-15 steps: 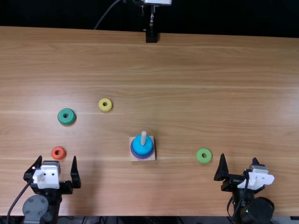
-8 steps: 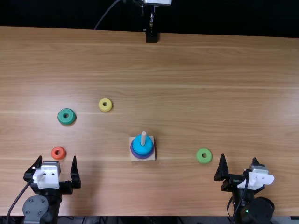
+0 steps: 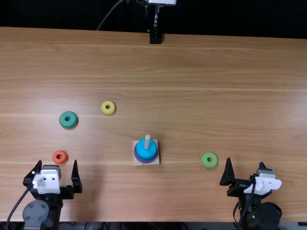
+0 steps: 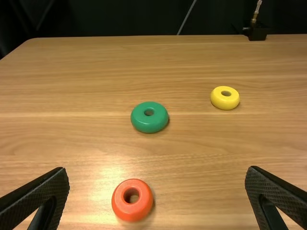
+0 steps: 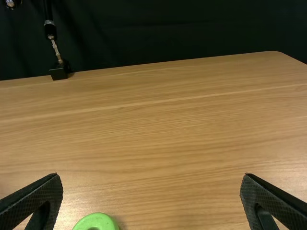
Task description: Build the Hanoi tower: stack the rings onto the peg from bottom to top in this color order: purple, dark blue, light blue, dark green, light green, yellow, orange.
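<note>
Hanoi tower (image 3: pixel 145 152) unchanged, the left end effector (image 3: pixel 57 161), spread apart like the right end effector (image 3: pixel 245 161), has edged slightly leftward.

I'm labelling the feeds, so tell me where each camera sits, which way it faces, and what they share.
Top view: fixed above the near edge, facing steeply down and forward over the table; left gripper and right gripper show.
Left wrist view: left wrist, facing forward over orange ring, dark green ring and yellow ring; its open fingers show.
Right wrist view: right wrist, facing forward past light green ring; its open fingers show.
Shared: top and left wrist views, those first three rings.
</note>
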